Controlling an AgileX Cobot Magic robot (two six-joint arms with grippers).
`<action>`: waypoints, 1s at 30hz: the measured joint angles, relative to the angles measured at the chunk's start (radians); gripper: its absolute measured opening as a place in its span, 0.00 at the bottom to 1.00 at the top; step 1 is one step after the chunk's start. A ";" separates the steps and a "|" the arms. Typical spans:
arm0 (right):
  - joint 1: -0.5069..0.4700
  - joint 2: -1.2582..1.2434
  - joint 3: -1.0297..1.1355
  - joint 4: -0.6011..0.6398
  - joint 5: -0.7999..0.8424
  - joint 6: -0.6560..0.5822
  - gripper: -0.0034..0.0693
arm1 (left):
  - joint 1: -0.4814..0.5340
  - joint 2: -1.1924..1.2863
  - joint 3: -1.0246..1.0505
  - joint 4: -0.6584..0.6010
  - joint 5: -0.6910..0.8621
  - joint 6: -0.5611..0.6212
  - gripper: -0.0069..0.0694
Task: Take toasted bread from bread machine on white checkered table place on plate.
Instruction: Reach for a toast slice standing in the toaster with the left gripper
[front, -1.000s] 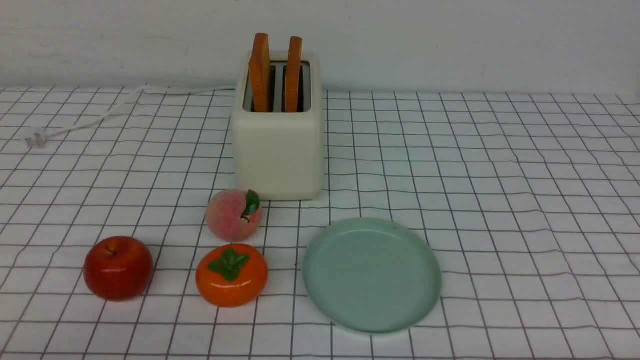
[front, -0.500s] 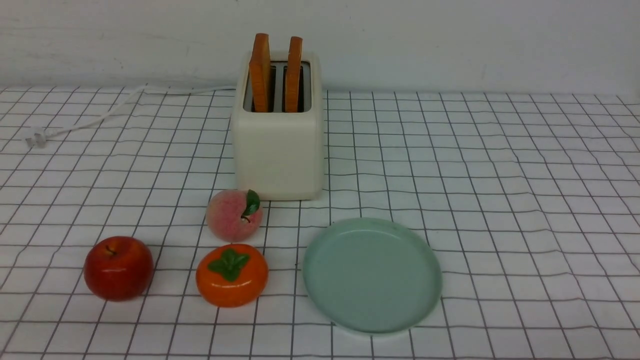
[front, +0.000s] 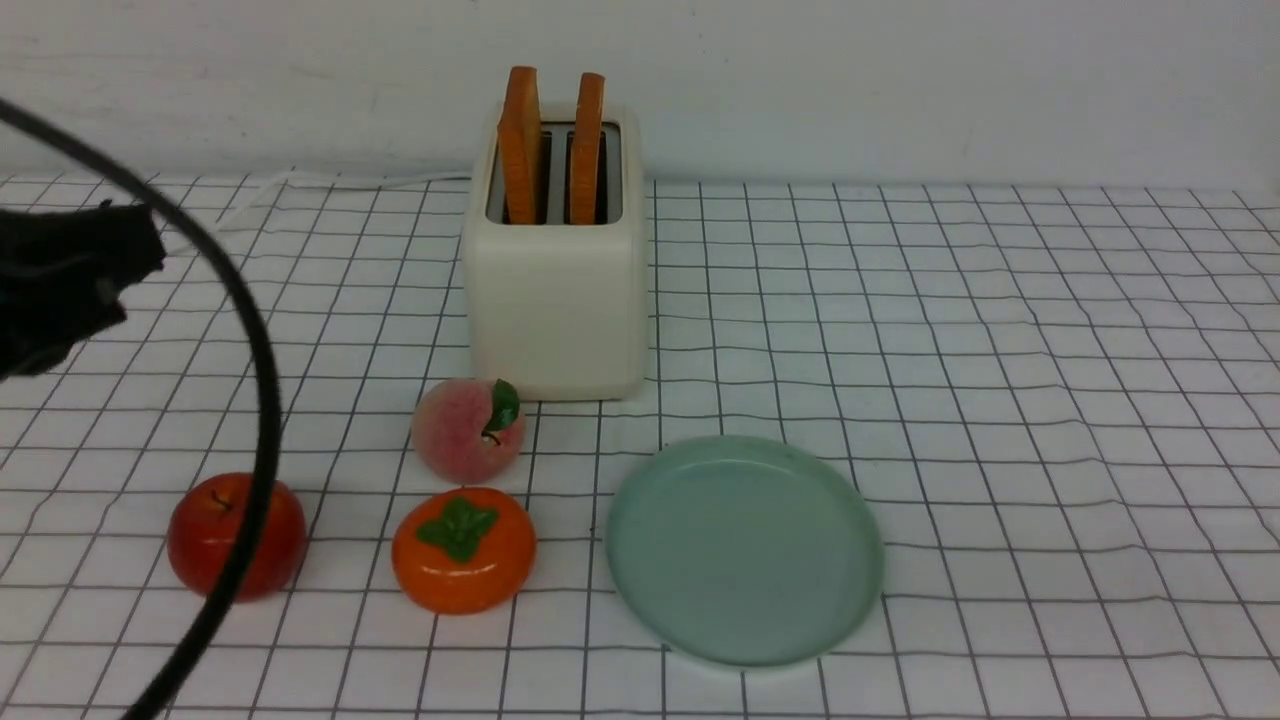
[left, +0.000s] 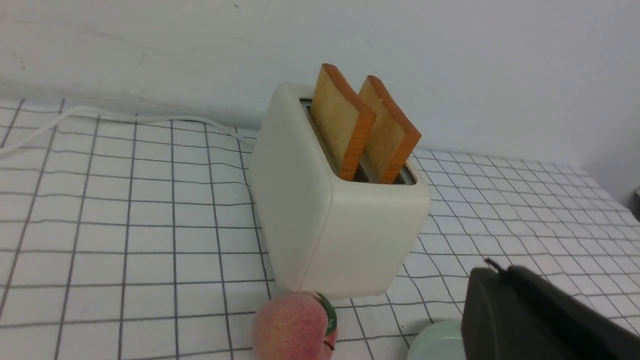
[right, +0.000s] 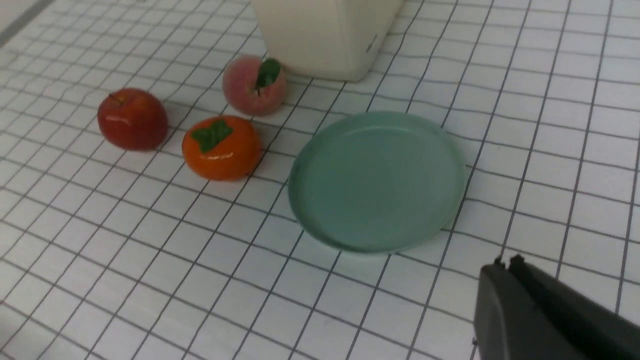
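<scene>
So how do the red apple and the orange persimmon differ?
The glossy red apple is tall and rounded, while the orange persimmon is squatter. The apple has only a thin dark stem on top, whereas the persimmon wears a broad green leafy cap. A black cable crosses in front of the apple in the front view; nothing blocks the persimmon. Both are shiny and sit on the white checkered table.

Two slices of toasted bread (left: 390, 130), tan-faced with orange-brown crusts, are held upright in the slots of the cream-white bread machine (front: 556, 310). Nearer the camera, the round, mint-green plate (front: 745, 555) is laid flat on the white checkered table (front: 1000, 420).
</scene>
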 joint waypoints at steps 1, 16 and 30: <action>0.000 0.027 -0.027 -0.001 0.018 -0.008 0.04 | -0.015 0.045 -0.044 -0.008 0.013 0.032 0.07; 0.000 0.139 -0.124 0.017 0.049 -0.064 0.05 | -0.305 0.598 -0.413 0.102 -0.189 0.055 0.25; 0.001 0.139 -0.124 0.063 0.094 -0.075 0.07 | -0.253 0.987 -0.769 0.061 -0.259 0.022 0.82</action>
